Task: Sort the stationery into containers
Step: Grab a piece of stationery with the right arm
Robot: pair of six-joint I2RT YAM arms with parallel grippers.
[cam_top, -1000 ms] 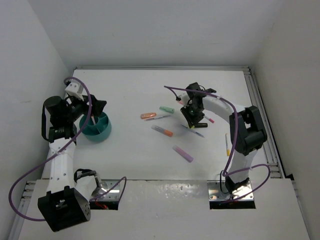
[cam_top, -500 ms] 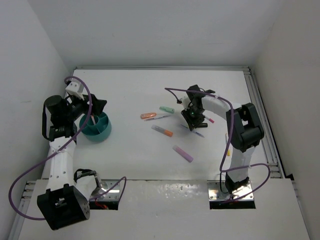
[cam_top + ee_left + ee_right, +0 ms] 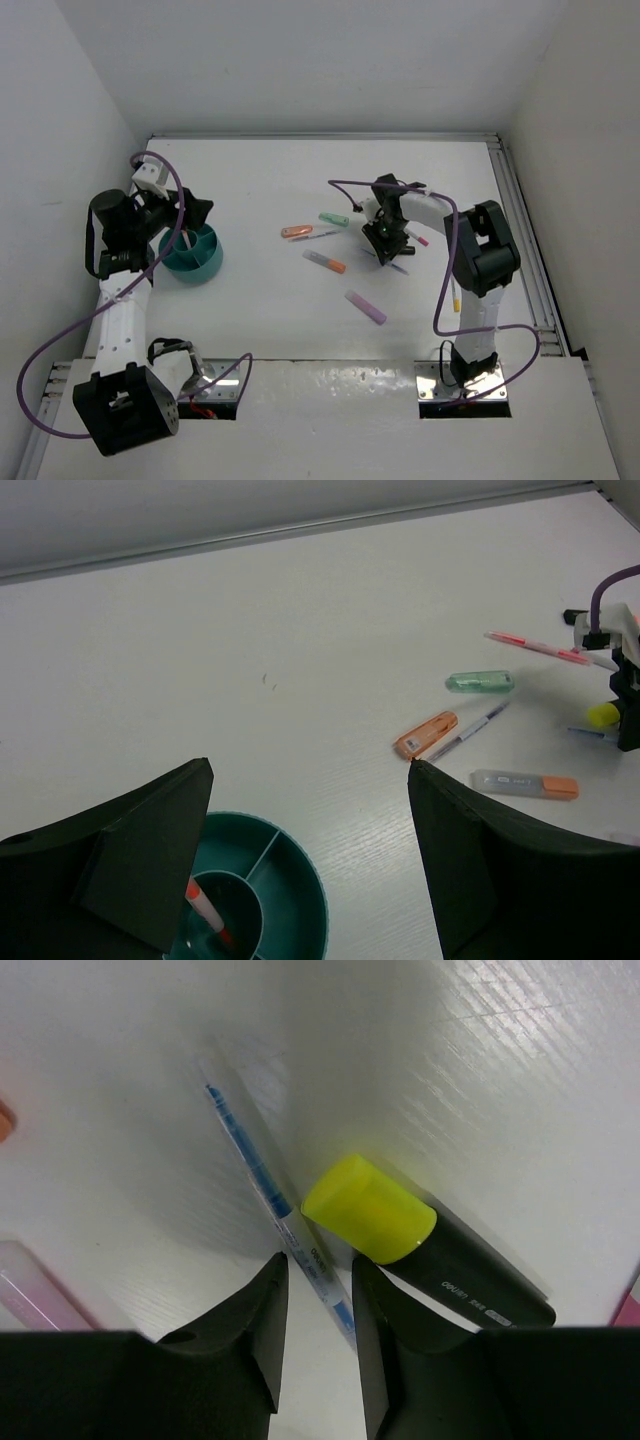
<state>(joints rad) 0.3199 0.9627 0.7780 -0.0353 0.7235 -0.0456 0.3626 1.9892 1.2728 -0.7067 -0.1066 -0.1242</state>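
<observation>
The teal divided bowl [image 3: 195, 255] sits at the table's left, and its rim [image 3: 310, 890] shows in the left wrist view. A white pen with orange ends [image 3: 205, 910] stands in its centre compartment. My left gripper [image 3: 310, 770] hangs open just above the bowl, holding nothing. My right gripper [image 3: 385, 240] is down at the table right of centre. In its wrist view its fingers [image 3: 318, 1265] stand a narrow gap apart on either side of a clear blue pen [image 3: 260, 1175] lying on the table. A black highlighter with a yellow cap [image 3: 370, 1210] lies right beside that pen.
Loose on the table are an orange marker [image 3: 296, 231], a mint green one [image 3: 333, 219], a thin pen [image 3: 318, 236], a grey marker with an orange cap [image 3: 325, 262], a purple one [image 3: 366, 307] and a pink pen [image 3: 416, 238]. Another pen [image 3: 455, 290] lies by the right arm.
My right gripper has shifted slightly left and settled lower over the blue pen and the yellow-capped highlighter. The left arm and the bowl have not moved.
</observation>
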